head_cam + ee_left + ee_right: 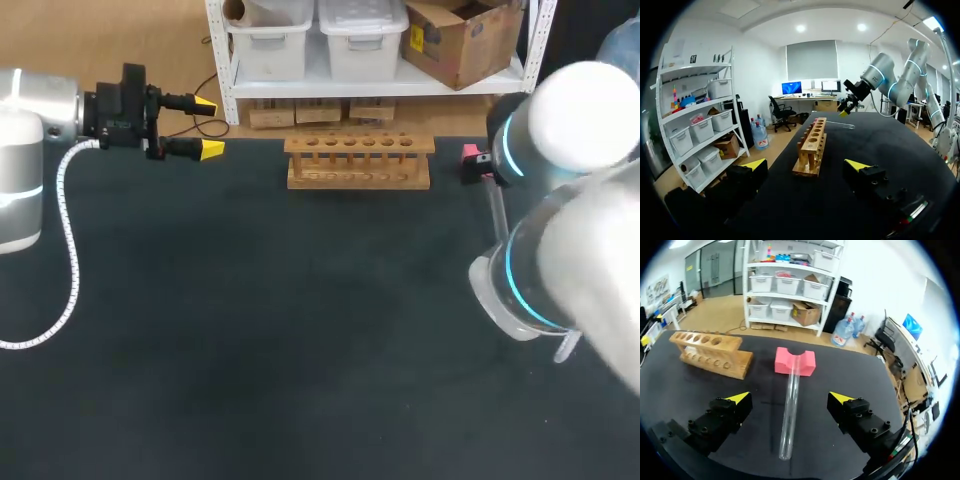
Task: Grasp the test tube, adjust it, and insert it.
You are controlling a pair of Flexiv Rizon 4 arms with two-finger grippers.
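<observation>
Both of my grippers stand wide open, holding nothing; the right gripper (790,399) hovers over the clear glass test tube (789,410), which lies on the dark table (680,385) with one end in the notched pink foam block (795,361) (fingers clear of it); my left gripper (208,127) faces one end of the six-holed wooden rack (359,160), apart from it.

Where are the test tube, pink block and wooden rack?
test tube (790,407), right wrist view, mid-length of the glass
pink block (783,356), right wrist view, top face beside the tube
wooden rack (359,178), head view, base board
</observation>
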